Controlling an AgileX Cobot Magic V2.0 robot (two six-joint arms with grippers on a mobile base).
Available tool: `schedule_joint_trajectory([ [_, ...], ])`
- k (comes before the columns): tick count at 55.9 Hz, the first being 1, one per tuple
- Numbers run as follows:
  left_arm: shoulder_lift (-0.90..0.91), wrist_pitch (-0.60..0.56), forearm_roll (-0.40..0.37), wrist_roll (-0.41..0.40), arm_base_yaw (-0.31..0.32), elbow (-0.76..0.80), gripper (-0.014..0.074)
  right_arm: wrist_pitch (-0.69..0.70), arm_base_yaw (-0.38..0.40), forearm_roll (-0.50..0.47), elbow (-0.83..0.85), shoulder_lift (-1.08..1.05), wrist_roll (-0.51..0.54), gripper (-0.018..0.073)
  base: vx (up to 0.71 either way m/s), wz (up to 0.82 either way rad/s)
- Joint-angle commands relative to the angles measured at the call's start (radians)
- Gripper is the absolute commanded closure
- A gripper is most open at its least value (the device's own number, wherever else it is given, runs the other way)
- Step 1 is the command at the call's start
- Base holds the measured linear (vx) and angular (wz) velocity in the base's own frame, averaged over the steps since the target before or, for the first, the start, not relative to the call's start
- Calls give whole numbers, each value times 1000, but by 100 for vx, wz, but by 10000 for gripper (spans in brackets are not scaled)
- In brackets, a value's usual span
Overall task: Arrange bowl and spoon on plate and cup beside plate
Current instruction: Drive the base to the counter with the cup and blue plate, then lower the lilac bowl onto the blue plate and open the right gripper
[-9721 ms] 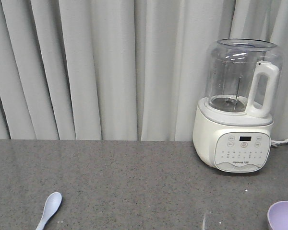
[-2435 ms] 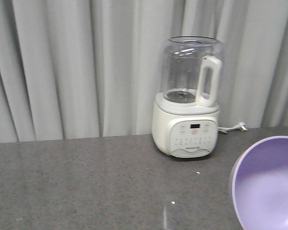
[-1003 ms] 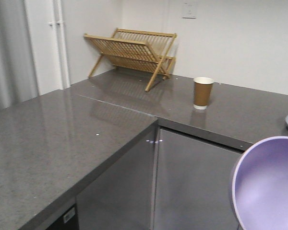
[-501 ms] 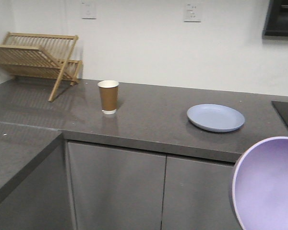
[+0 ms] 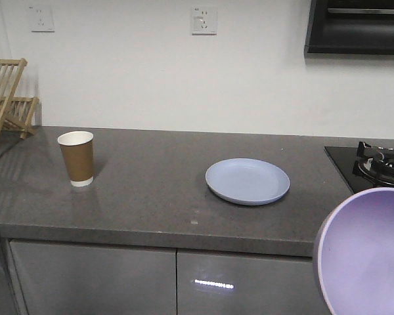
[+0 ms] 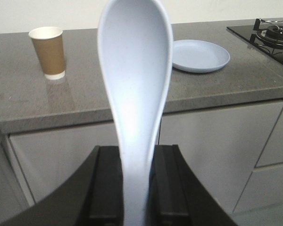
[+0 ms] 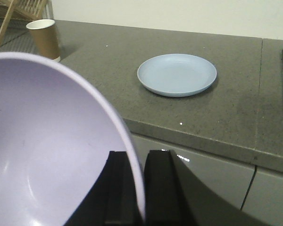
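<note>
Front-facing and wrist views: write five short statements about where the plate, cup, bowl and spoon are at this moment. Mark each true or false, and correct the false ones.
1. The plate lies on the counter with nothing on it. True.
2. The cup stands on the plate. False: it stands upright on the counter, well apart from the plate.
3. The left gripper is shut on the spoon. True.
4. The bowl rests on the counter. False: the right gripper holds it by its rim, off the counter.
5. A gas hob sits on the side of the plate away from the cup. True.
</note>
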State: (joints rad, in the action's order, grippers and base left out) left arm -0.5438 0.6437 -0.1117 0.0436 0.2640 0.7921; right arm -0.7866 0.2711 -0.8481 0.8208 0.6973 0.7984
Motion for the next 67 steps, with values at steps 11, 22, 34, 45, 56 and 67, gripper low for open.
schedule_joint_trajectory([
  [11,-1,-77,-11,-3,2,26,603,55,3,-49,28,-1,10,568,41,-5],
  [22,-1,-77,-11,-3,2,26,603,55,3,-49,28,-1,10,568,43,0],
  [34,-1,-77,-11,-3,2,26,603,55,3,-49,28,-1,10,568,41,-1],
  [45,-1,-77,-11,-3,2,26,603,55,3,-49,28,-1,10,568,36,-1],
  [56,-1,-77,-11,-3,2,26,603,55,3,-49,28,-1,10,568,29,-1],
  [67,-1,-77,-11,-3,2,26,603,55,3,-49,28,-1,10,568,22,-2],
])
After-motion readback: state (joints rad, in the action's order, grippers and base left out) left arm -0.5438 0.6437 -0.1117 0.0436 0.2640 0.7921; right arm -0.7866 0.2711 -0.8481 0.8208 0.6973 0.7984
